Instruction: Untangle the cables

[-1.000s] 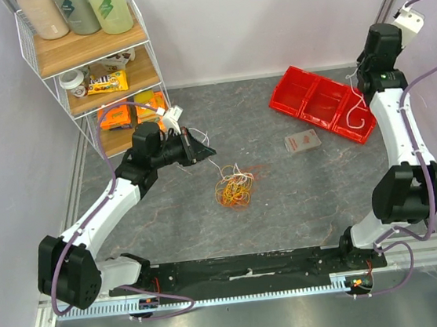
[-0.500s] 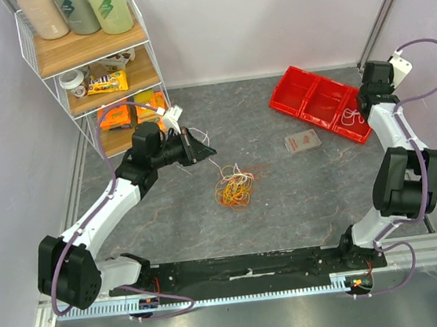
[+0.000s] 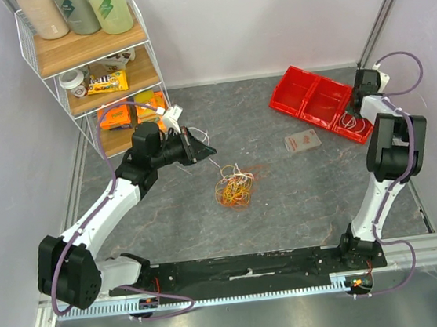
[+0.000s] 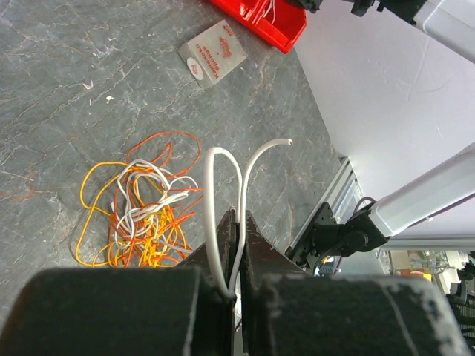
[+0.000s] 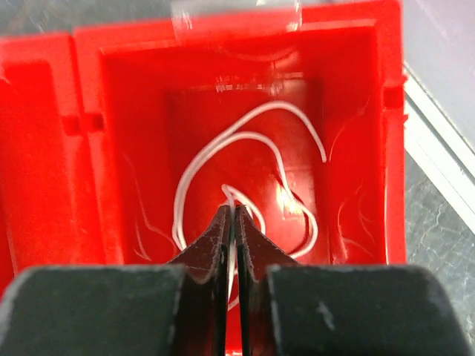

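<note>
The left fingers (image 4: 251, 236) clench a white cable (image 4: 208, 208), raised near the tangled cables (image 3: 235, 188), which lie on the counter (image 3: 310, 200) with open room around. The right fingers (image 5: 221, 228) pinch a second white cable (image 5: 276, 105) inside the red tray's (image 5: 89, 89) end compartment, by the counter's right edge.

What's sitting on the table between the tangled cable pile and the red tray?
A small flat packet lies between the cable pile and the red tray, seen best in the top external view.
</note>
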Controlling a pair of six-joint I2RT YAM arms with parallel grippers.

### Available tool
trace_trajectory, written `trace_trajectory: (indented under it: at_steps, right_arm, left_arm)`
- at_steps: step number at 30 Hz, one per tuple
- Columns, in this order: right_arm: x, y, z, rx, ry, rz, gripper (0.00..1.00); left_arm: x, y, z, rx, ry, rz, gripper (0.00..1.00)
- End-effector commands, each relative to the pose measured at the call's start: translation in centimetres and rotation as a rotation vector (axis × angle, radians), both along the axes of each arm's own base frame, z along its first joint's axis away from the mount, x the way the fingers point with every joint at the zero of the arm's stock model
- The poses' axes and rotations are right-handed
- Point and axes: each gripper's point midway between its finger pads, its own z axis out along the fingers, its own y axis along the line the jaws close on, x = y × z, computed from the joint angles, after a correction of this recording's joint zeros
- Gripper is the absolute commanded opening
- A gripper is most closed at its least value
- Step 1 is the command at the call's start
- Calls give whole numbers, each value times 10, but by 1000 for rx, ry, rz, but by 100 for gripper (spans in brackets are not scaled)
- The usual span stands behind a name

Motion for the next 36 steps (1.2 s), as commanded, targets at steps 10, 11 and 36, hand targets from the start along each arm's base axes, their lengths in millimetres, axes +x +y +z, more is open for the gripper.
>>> trace_trajectory:
  at_steps: [10,11,36]
  right_arm:
    - [-21,18,92,-48,-51,38,83]
    - [-30,24,101,-61,-60,38,86]
    - [-244,455,129,194,-503,1429,87]
  left_arm:
    - [-2,-3,13,-34,-29,-19,2]
    - [-3,-3,12,-29,-28,-21,2]
    - [-17,-24,18,-86,-38,-233,2]
